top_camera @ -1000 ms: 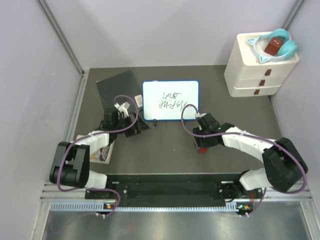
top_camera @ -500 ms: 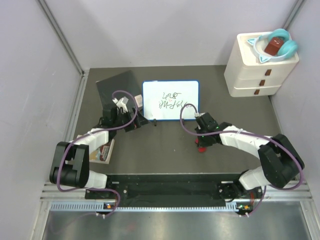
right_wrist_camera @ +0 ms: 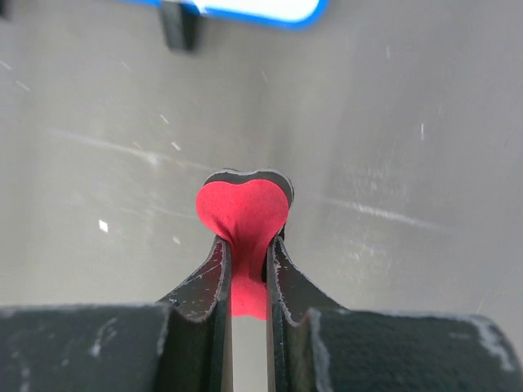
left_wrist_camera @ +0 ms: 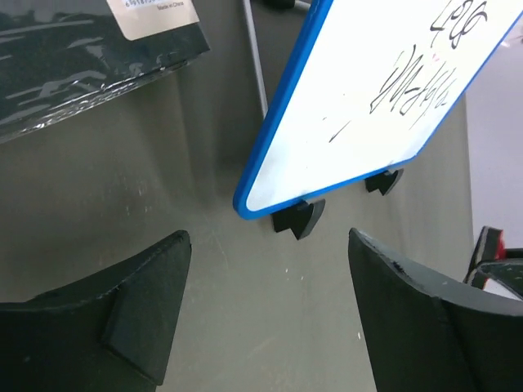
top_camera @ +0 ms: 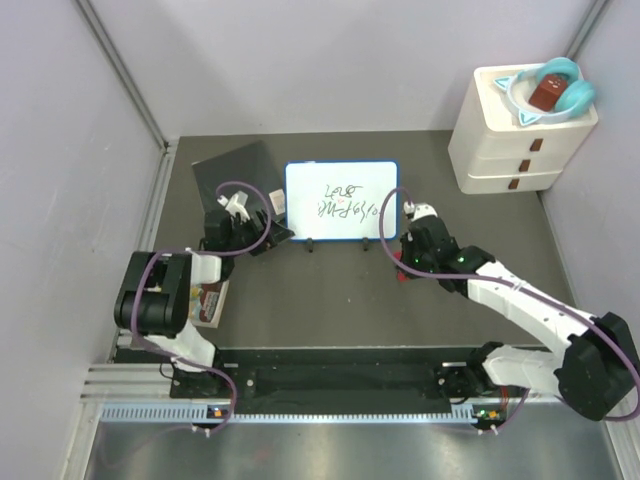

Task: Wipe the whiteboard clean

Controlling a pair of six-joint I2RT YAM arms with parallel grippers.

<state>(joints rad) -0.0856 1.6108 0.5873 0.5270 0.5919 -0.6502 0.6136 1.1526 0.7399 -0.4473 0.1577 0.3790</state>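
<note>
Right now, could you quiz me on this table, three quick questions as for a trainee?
1. True or false: the whiteboard is already wiped clean.
2. What do the right jaws hold? A) a pen B) a red heart-shaped pad C) nothing
3. Fill in: seen from above, the dark sheet lies to the board's ____.

Key
1. False: writing still shows on it.
2. B: the jaws are shut on it.
3. Left.
</note>
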